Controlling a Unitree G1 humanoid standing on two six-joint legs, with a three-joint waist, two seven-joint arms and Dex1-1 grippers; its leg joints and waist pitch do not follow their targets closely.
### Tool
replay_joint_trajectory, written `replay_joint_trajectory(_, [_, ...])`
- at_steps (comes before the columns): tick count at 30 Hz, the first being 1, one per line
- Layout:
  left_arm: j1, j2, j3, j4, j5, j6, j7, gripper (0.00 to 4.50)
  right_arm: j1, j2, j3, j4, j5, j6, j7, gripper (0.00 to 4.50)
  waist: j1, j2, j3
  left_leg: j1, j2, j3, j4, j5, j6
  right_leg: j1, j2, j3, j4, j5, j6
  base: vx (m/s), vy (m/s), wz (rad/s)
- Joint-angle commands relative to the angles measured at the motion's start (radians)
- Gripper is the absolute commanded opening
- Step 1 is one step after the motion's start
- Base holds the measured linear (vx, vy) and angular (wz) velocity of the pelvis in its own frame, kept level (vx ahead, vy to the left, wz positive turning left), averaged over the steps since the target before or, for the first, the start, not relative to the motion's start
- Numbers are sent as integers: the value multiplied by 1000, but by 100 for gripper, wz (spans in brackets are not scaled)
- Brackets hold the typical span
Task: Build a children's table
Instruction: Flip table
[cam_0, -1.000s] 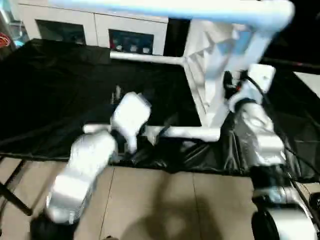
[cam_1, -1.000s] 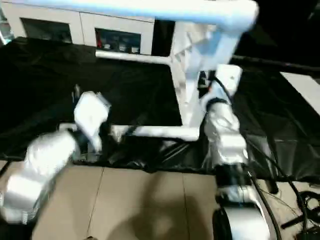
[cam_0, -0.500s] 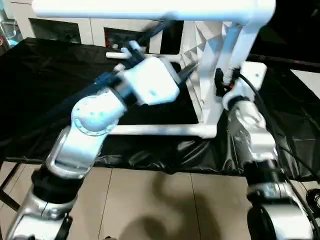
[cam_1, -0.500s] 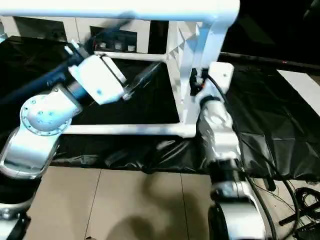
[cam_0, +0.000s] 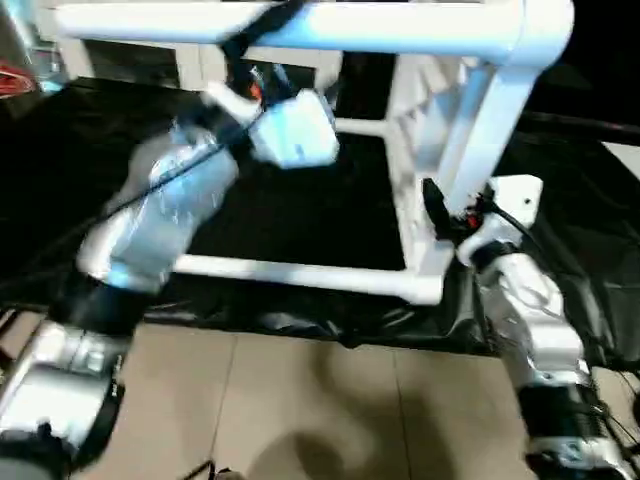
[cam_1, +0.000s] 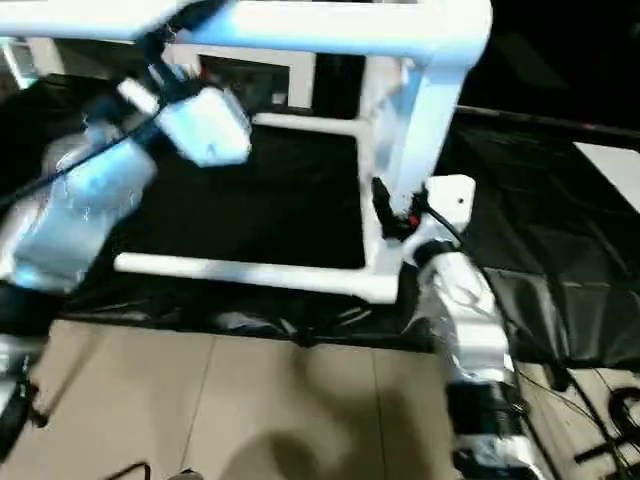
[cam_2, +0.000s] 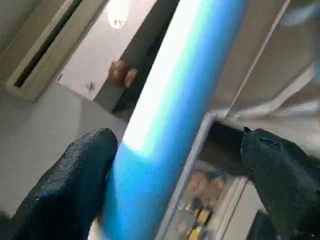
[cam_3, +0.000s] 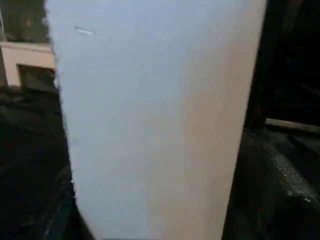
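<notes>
The children's table (cam_0: 440, 130) lies tipped on its side on the black-covered bench (cam_0: 60, 200), its top standing on edge at the right and its legs reaching left. I can see three legs seated: an upper one (cam_0: 300, 25), a near lower one (cam_0: 300, 272) and a far one (cam_0: 365, 127). I cannot make out the fourth. My left gripper (cam_2: 175, 170) is spread wide around the upper leg, one finger touching. My right gripper (cam_0: 440, 215) sits at the near corner; whether it grips, I cannot tell.
</notes>
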Motion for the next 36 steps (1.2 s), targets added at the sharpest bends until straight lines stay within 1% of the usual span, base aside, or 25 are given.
replay_joint_trajectory(1, [-10,-4,-16,68,18,10,9,450,12,-16,-14,-19,-17,-1,-2,332,-5,23,-60,29,-2,1,-77,-373,-72,24,-22,18,-73,-270,-113,0,0,0])
replay_joint_trajectory(2, [-16,-7,-18,78,19,13,11,450,14,-16,-10,-23,-17,-2,4,332,-7,20,-59,25,-1,-2,-80,-373,-73,27,-24,17,-71,-277,-115,0,0,0])
replay_joint_trajectory(4, [-30,-16,-22,108,30,6,17,450,24,-22,9,-39,-20,-14,29,332,-6,24,-61,27,1,-2,-78,-377,-70,24,-25,17,-72,-270,-123,0,0,0])
replay_joint_trajectory(7, [-53,-32,-32,152,41,-2,25,450,36,-38,37,-49,-31,-44,71,332,-2,25,-61,27,2,-2,-78,-365,-64,25,-25,17,-71,-236,-134,0,0,0])
replay_joint_trajectory(8, [-62,-38,-34,169,42,-6,26,450,36,-43,41,-46,-37,-52,78,332,-1,24,-62,27,1,-1,-77,-363,-62,26,-25,17,-71,-230,-137,0,0,0])
replay_joint_trajectory(10, [-77,-48,-39,203,38,-17,25,423,32,-46,43,-39,-44,-57,82,339,3,26,-61,27,1,-2,-79,-369,-62,27,-25,17,-71,-238,-138,0,0,0])
replay_joint_trajectory(13, [-91,-56,-40,230,24,-25,11,413,20,-51,45,-34,-46,-74,98,339,7,23,-61,28,1,-1,-78,-379,-61,25,-26,17,-74,-248,-138,0,0,0])
replay_joint_trajectory(14, [-93,-59,-39,234,18,-24,0,404,16,-52,48,-34,-44,-82,109,339,9,24,-60,28,1,-2,-79,-384,-61,25,-27,17,-74,-256,-137,0,0,0])
replay_joint_trajectory(15, [-93,-59,-38,235,16,-24,-3,392,16,-53,49,-34,-44,-84,112,339,10,23,-59,28,1,-2,-80,-392,-61,24,-28,17,-75,-269,-135,0,0,0])
replay_joint_trajectory(16, [-92,-60,-42,239,17,-31,-12,378,18,-52,58,-40,-41,-105,125,339,11,21,-58,27,1,-2,-80,-399,-59,24,-28,17,-77,-285,-132,0,0,0])
replay_joint_trajectory(18, [-91,-60,-45,239,22,-30,-14,376,19,-52,62,-39,-46,-110,123,339,13,24,-59,29,3,-2,-80,-398,-59,22,-29,17,-77,-286,-132,0,0,0])
replay_joint_trajectory(19, [-91,-62,-47,243,25,-31,-17,372,19,-49,66,-35,-51,-116,118,358,13,24,-58,28,3,-3,-81,-400,-59,22,-28,17,-77,-286,-131,0,0,0])
replay_joint_trajectory(20, [-88,-67,-50,243,24,-33,-20,372,13,-38,64,-15,-68,-118,81,358,13,24,-58,28,2,-3,-81,-402,-60,22,-29,17,-77,-288,-131,0,0,0])
replay_joint_trajectory(21, [-87,-70,-51,242,24,-33,-21,352,9,-32,62,-4,-80,-118,58,377,13,24,-58,27,2,-3,-82,-409,-62,22,-28,17,-78,-295,-129,0,0,0])
replay_joint_trajectory(22, [-87,-76,-53,244,21,-36,-24,352,-4,-11,56,22,-76,-120,35,377,13,29,-58,28,2,-3,-81,-412,-64,21,-28,17,-78,-298,-129,0,0,0])
replay_joint_trajectory(23, [-87,-77,-53,246,20,-38,-24,343,-8,-6,54,28,-75,-121,30,381,10,27,-57,26,0,-5,-83,-423,-65,22,-30,16,-80,-319,-126,0,0,0])
replay_joint_trajectory(26, [-87,-87,-56,248,14,-32,-36,323,-51,26,62,101,-93,-134,-8,417,6,33,-57,31,0,-8,-84,-454,-70,17,-30,15,-84,-353,-122,0,0,0])
replay_joint_trajectory(27, [-85,-94,-55,242,9,-20,-48,311,-89,41,70,154,-100,-153,-12,426,-3,31,-57,27,-2,-11,-85,-470,-73,19,-31,13,-85,-377,-125,0,0,0])
replay_joint_trajectory(28, [-84,-97,-55,240,6,-15,-53,302,-105,47,73,175,-102,-161,-11,434,-3,31,-57,27,-2,-11,-85,-470,-73,19,-31,13,-85,-377,-125,0,0,0])
replay_joint_trajectory(29, [-84,-99,-54,239,5,-11,-56,298,-117,52,75,192,-104,-169,-11,442,-10,33,-55,27,-2,-13,-85,-487,-73,16,-31,12,-87,-394,-128,0,0,0])
replay_joint_trajectory(30, [-84,-102,-55,239,4,-7,-60,297,-147,59,77,231,-109,-184,-8,447,-12,29,-54,29,-3,-14,-85,-498,-69,15,-30,11,-91,-407,-125,0,0,0])
replay_joint_trajectory(31, [-85,-104,-56,240,4,-5,-66,292,-178,62,75,275,-115,-195,2,450,-12,31,-55,29,-2,-15,-84,-503,-68,14,-33,11,-91,-415,-125,0,0,0])
replay_joint_trajectory(33, [-86,-106,-56,242,5,-3,-73,271,-223,65,71,341,-124,-212,13,450,-21,28,-55,23,-4,-18,-85,-501,-65,17,-33,7,-90,-437,-125,0,0,0])
replay_joint_trajectory(34, [-86,-106,-55,242,4,2,-80,266,-238,64,66,366,-119,-213,23,450,-22,30,-54,23,-3,-18,-86,-499,-64,18,-33,7,-91,-435,-125,0,0,0])
replay_joint_trajectory(36, [-83,-104,-51,233,0,21,-96,263,-283,54,52,451,-112,-231,49,450,-27,27,-55,26,-3,-18,-83,-511,-59,13,-34,7,-91,-433,-130,0,0,0])
